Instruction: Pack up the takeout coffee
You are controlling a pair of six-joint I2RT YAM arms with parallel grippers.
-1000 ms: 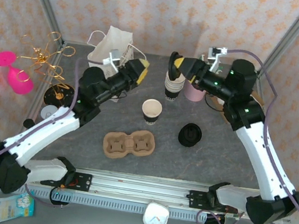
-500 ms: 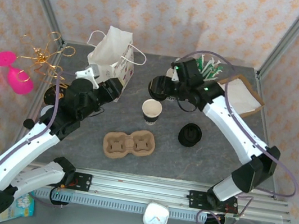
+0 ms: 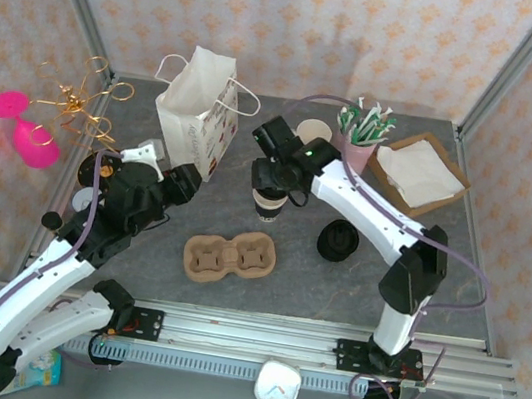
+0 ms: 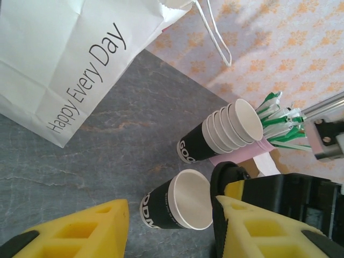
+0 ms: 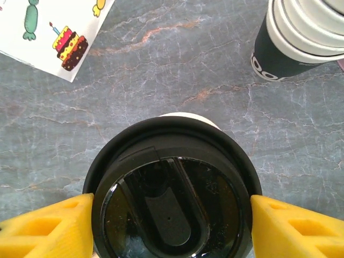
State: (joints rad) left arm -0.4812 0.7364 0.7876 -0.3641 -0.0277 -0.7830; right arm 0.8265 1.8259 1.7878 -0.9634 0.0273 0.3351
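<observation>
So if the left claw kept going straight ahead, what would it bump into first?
Most likely the single paper cup, which sits straight ahead between the open fingers of the left gripper. The cup stack stands farther back, though depth is hard to judge.

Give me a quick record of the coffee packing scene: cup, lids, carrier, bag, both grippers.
cup: upright, under the right gripper
black lid: gripped in right gripper, above the cup
spare lid: on table, right of carrier
carrier: both wells empty, nearer than the cup
paper bag: standing, back left
left gripper: open, empty, near bag
</observation>
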